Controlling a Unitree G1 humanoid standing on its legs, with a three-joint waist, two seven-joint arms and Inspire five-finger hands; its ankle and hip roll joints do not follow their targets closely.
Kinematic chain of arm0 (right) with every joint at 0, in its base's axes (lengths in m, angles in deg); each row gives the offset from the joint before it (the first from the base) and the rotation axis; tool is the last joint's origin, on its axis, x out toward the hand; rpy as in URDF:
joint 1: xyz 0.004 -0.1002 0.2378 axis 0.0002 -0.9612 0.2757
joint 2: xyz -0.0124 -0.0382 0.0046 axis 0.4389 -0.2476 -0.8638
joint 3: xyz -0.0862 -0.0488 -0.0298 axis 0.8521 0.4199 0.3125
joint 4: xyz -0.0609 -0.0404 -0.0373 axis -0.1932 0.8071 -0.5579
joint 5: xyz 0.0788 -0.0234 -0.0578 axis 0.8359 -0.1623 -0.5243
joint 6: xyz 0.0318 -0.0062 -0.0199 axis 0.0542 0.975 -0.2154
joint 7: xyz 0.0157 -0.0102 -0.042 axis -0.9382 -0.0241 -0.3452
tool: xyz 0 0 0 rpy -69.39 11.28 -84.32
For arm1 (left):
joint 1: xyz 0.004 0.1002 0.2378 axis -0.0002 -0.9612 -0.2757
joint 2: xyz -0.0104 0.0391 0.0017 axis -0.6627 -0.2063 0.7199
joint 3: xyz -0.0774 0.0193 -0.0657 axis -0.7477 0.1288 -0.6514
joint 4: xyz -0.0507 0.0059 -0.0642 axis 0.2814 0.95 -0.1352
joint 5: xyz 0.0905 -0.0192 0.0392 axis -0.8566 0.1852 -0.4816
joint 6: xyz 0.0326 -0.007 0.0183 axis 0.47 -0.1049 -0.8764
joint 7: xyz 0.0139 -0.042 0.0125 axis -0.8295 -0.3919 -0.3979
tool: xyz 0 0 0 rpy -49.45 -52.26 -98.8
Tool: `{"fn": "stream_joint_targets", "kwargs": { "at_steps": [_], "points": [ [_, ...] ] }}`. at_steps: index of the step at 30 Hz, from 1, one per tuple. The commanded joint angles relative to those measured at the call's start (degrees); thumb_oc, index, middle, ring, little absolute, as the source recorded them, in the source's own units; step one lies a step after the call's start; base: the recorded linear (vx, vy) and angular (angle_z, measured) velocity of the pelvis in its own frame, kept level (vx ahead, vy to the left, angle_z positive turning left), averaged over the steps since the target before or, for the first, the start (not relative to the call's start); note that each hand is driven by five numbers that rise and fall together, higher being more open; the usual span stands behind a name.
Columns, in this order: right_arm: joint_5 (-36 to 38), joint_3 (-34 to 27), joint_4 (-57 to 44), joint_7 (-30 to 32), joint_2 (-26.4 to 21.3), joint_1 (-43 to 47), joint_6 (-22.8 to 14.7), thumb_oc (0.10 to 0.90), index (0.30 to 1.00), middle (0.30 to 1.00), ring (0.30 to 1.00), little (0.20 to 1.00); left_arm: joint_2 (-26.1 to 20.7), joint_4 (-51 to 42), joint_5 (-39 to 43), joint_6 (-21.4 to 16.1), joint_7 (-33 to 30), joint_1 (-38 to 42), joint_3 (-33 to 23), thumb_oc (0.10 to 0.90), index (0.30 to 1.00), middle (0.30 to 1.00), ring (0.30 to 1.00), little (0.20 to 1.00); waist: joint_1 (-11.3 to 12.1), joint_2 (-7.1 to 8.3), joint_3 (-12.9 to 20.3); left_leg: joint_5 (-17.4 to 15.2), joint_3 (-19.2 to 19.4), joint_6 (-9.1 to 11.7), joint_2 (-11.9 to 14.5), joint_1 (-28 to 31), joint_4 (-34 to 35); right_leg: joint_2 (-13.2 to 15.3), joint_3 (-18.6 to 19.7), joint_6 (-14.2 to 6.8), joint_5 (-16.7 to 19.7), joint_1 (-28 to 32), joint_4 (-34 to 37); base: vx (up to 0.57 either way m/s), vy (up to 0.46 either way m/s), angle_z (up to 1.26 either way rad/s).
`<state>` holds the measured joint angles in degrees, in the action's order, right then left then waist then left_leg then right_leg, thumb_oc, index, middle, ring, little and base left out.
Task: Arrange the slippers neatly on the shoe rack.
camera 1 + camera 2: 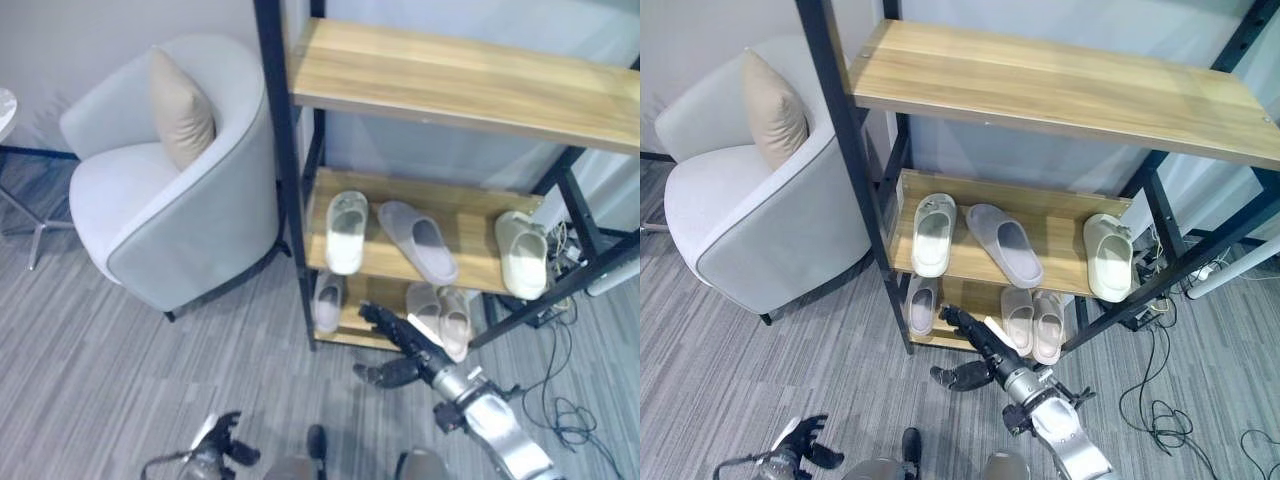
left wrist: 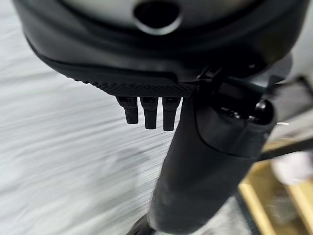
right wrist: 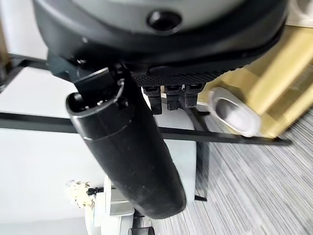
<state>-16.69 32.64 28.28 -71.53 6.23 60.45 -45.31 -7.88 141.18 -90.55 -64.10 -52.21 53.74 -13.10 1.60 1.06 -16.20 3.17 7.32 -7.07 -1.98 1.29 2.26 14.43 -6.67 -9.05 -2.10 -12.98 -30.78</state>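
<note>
Left eye view: the left robot hand point(image 1: 222, 440) hangs low, fingers relaxed. On the shoe rack point(image 1: 436, 205), the slippers point(image 1: 418, 241) lie askew. The right robot hand point(image 1: 398, 345), open and empty, nears the lower pair point(image 1: 441, 314); a careless reach could knock them off.

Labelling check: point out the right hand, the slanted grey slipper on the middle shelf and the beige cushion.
right hand point(image 1: 975, 345), right eye view, on its palm.
grey slipper point(image 1: 417, 241), left eye view, on its insole.
beige cushion point(image 1: 180, 108), left eye view, on its face.
</note>
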Motion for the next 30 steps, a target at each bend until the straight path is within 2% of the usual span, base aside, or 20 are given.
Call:
{"fn": "stream_joint_targets", "kwargs": {
  "at_steps": [1,4,6,9,13,15,24,28,30],
  "points": [
    [-1.1,-5.5,-7.3,4.8,-1.4,6.1,-7.6,0.8,0.9,0.9,0.9,0.9,-0.1,0.8,-0.8,-2.1,-1.4,-1.0,-1.5,0.8,0.9,0.9,0.9,0.9,-0.4,-0.5,2.2,-8.8,-3.3,4.8,1.3,-0.2,-5.8,-3.5,-2.4,0.9,-0.8,4.1,9.2,0.16,-0.061,0.33],
    [-3.4,-9.1,-6.9,8.3,-1.7,7.8,-7.9,0.8,0.9,0.9,0.9,0.9,0.8,2.7,-1.4,-2.2,-0.8,-2.1,-1.0,0.8,0.9,0.9,0.9,0.9,-0.7,0.26,2.6,-9.4,-4.9,5.0,0.5,-0.1,-6.7,-4.5,-0.5,0.5,-0.2,5.0,16.8,0.13,-0.056,0.15],
    [-4.9,-11.0,-6.7,10.0,-2.1,8.4,-8.3,0.8,0.9,0.9,0.9,0.9,2.1,5.6,-1.5,-2.0,-0.6,-3.8,-1.7,0.8,0.9,0.9,0.9,0.9,-0.1,0.71,4.4,-9.8,-5.3,4.8,-0.1,0.3,-6.3,-5.3,0.1,0.6,-0.2,7.8,20.9,0.16,-0.056,0.32],
    [-5.5,-12.7,-4.5,11.9,-2.9,10.7,-7.9,0.8,0.9,0.9,0.9,0.9,3.4,7.7,-1.4,-1.8,0.0,-6.3,-2.4,0.8,0.9,0.9,0.9,0.9,1.1,0.59,6.0,-9.8,-5.6,4.9,-0.1,0.8,-5.1,-5.9,-0.1,0.6,0.3,10.2,24.2,0.14,-0.034,0.23],
    [-7.6,-15.5,-4.0,15.3,-4.2,13.0,-7.8,0.8,0.9,0.9,0.9,0.9,4.2,9.8,-0.8,-1.3,0.6,-8.4,-3.2,0.8,0.9,0.9,0.9,0.9,2.3,0.73,6.1,-10.1,-6.8,5.1,0.1,0.7,-5.5,-6.4,-0.1,0.9,-0.1,11.0,24.9,0.09,-0.052,-0.05],
    [-6.3,-18.4,-3.5,17.8,-3.7,12.7,-8.2,0.8,0.9,0.9,0.9,0.9,4.7,10.9,-0.3,-1.0,0.7,-9.0,-3.6,0.8,0.9,0.9,0.9,0.9,2.9,0.9,6.4,-10.3,-7.3,5.3,0.3,0.7,-5.4,-6.7,-0.7,1.2,-0.6,11.8,25.7,0.11,-0.078,0.1],
    [-5.9,-23.1,-0.2,21.1,-4.9,11.7,-8.1,0.8,0.9,0.9,0.9,0.9,5.0,8.9,1.6,-1.5,0.8,-9.6,-3.3,0.8,0.9,0.9,0.9,0.9,3.6,1.05,6.8,-9.4,-8.6,6.2,1.4,1.6,-3.1,-7.6,-2.1,1.8,-1.3,13.9,28.3,0.07,-0.062,0.07],
    [-4.7,-26.2,4.4,24.7,-7.8,13.4,-7.9,0.8,0.9,0.9,0.9,0.9,4.5,3.7,5.1,-2.4,0.5,-8.6,-2.5,0.8,0.9,0.9,0.9,0.9,4.1,0.99,5.2,-7.7,-9.6,6.8,1.7,-0.5,-1.4,-7.9,-2.9,1.8,-0.7,12.7,30.1,-0.02,-0.063,0.08],
    [-2.5,-25.5,6.1,25.1,-8.2,15.9,-8.2,0.8,0.9,0.9,0.9,0.9,4.1,2.8,6.2,-2.7,0.2,-8.2,-2.0,0.8,0.9,0.9,0.9,0.9,4.5,0.89,4.0,-7.1,-9.9,7.0,1.8,-2.0,-1.5,-7.8,-3.0,1.8,-0.2,11.7,30.3,-0.08,-0.047,0.09]
  ]
}}
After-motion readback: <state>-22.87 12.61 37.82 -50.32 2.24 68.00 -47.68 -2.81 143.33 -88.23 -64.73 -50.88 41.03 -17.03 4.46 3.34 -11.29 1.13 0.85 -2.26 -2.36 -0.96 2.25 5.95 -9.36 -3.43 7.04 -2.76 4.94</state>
